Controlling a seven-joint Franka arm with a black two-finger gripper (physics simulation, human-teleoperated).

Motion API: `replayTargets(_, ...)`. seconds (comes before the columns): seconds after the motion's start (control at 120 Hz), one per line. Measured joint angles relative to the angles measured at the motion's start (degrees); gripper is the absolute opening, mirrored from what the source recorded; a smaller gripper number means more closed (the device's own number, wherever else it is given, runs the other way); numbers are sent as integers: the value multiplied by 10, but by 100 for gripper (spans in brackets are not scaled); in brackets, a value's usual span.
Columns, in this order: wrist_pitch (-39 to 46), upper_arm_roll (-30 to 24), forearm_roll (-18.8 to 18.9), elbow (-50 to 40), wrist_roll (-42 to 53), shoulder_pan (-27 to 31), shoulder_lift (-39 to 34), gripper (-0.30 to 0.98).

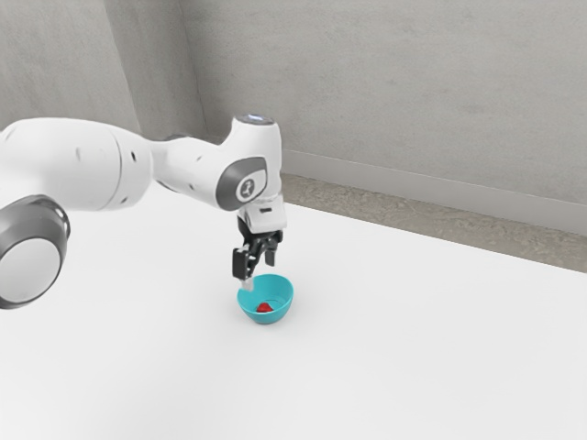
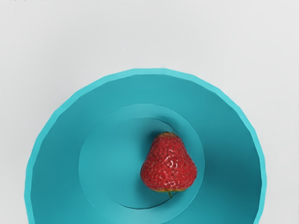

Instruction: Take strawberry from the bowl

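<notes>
black 2-finger gripper [image 1: 258,274]: fingers spread, nothing between
round smooth turquoise bowl [image 1: 281,291]: below, slightly nearer
glossy red tapered strawberry [image 2: 168,163]: bowl floor, off-centre
best approach: centre over strawberry, descend clear of rim, pinch softly

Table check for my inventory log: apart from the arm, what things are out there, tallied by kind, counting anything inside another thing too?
Bowl: 1
Strawberry: 1
Total: 2
</notes>
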Motion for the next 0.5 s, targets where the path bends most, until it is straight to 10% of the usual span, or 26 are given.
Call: replayTargets(0.5, 24, -1, -9, -15, 32, -6, 24, 34)
